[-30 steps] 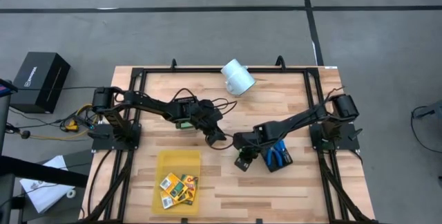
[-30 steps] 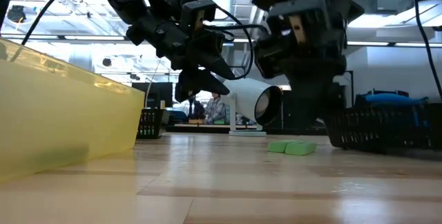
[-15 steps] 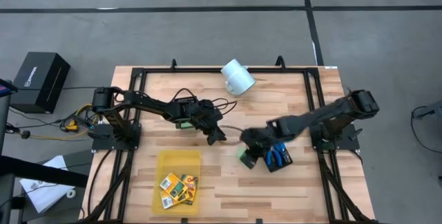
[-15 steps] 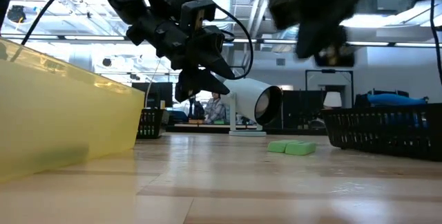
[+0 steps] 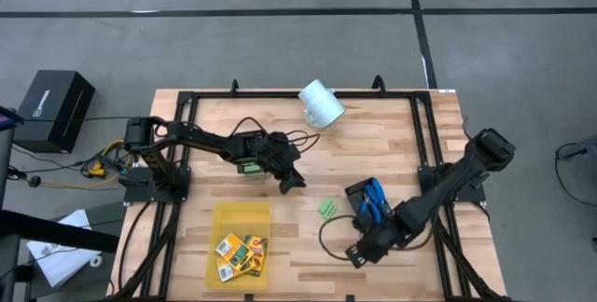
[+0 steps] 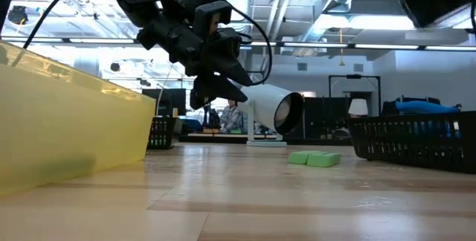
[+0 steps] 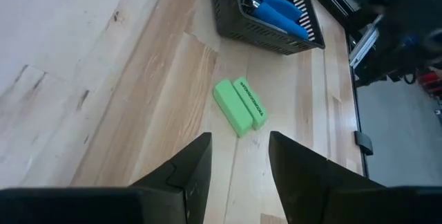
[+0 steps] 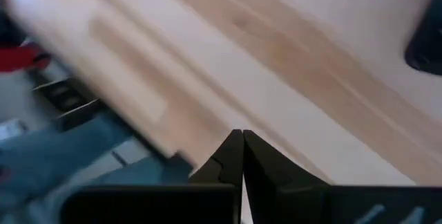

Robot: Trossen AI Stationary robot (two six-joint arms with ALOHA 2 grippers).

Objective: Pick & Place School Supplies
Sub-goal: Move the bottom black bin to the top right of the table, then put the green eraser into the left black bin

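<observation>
I see two green blocks (image 5: 326, 209) side by side mid-table, long axes toward 1 o'clock. Left gripper (image 5: 291, 181) at their 10 o'clock, fingers apart, empty. Right gripper (image 5: 359, 253) at 5 o'clock, fingers together.

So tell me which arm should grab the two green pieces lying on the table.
Left, probably. Its end effector hovers open beside the green pieces, and its wrist view has them straight ahead between the fingers. The right end effector sits shut near the table's front edge, aimed away from them.
</observation>
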